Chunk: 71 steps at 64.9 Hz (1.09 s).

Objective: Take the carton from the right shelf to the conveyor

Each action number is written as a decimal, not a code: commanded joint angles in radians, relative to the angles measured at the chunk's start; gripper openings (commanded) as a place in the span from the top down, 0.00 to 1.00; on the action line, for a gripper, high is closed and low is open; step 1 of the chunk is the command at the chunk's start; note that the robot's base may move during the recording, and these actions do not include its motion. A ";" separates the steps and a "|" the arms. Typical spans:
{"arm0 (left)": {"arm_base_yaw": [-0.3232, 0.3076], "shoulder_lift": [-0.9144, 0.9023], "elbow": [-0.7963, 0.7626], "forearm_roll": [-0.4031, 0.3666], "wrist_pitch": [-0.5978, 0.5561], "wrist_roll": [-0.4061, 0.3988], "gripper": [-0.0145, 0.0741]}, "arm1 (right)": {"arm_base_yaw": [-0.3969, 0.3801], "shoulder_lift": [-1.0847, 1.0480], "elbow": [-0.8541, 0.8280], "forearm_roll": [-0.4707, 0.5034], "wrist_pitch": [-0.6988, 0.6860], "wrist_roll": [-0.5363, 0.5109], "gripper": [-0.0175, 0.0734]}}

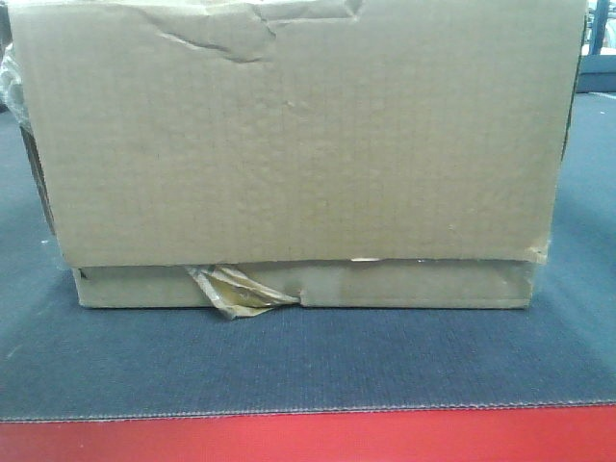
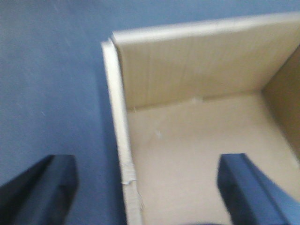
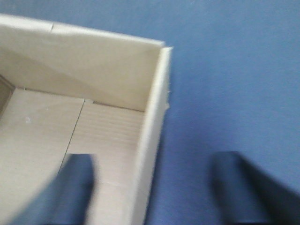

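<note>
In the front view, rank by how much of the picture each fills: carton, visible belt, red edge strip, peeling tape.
1. Carton, though nearness may inflate it.
2. Belt.
3. Red edge.
4. Tape.

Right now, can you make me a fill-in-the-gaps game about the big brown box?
1. The brown cardboard carton sits on the dark grey-blue ____ belt.
2. The belt's front edge is coloured ____.
3. From above, the carton is ____ inside.
4. Each gripper's fingers straddle a carton ____.

Missing words: conveyor; red; empty; wall
</note>
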 commanded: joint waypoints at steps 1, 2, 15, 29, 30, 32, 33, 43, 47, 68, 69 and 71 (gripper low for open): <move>0.017 -0.081 0.020 0.014 -0.028 0.004 0.44 | -0.023 -0.072 0.032 -0.012 0.008 -0.009 0.61; 0.021 -0.092 0.027 0.014 -0.032 0.004 0.47 | -0.026 -0.083 0.040 -0.014 0.006 -0.009 0.64; 0.110 -0.261 0.188 0.002 -0.112 0.004 0.88 | -0.047 -0.267 0.261 -0.100 -0.082 -0.009 0.87; 0.210 -0.476 0.521 0.002 -0.250 0.004 0.84 | -0.047 -0.513 0.643 -0.127 -0.285 -0.009 0.87; 0.218 -0.490 0.544 0.001 -0.262 0.004 0.84 | -0.047 -0.528 0.667 -0.127 -0.301 -0.009 0.87; 0.229 -0.525 0.602 -0.001 -0.284 0.004 0.84 | -0.047 -0.570 0.729 -0.127 -0.340 -0.009 0.87; 0.232 -0.540 0.626 -0.001 -0.294 0.004 0.84 | -0.047 -0.586 0.753 -0.127 -0.355 -0.009 0.87; 0.238 -0.716 0.879 -0.002 -0.419 0.004 0.84 | -0.047 -0.755 0.983 -0.127 -0.491 -0.009 0.87; 0.238 -0.798 0.968 -0.010 -0.452 0.004 0.84 | -0.047 -0.831 1.076 -0.127 -0.538 -0.009 0.87; 0.238 -1.182 1.226 -0.010 -0.497 0.004 0.84 | -0.047 -1.207 1.357 -0.127 -0.644 -0.009 0.87; 0.238 -1.196 1.230 -0.010 -0.497 0.004 0.84 | -0.047 -1.225 1.364 -0.127 -0.646 -0.009 0.87; 0.238 -1.225 1.239 -0.010 -0.497 0.004 0.84 | -0.047 -1.261 1.379 -0.127 -0.651 -0.009 0.87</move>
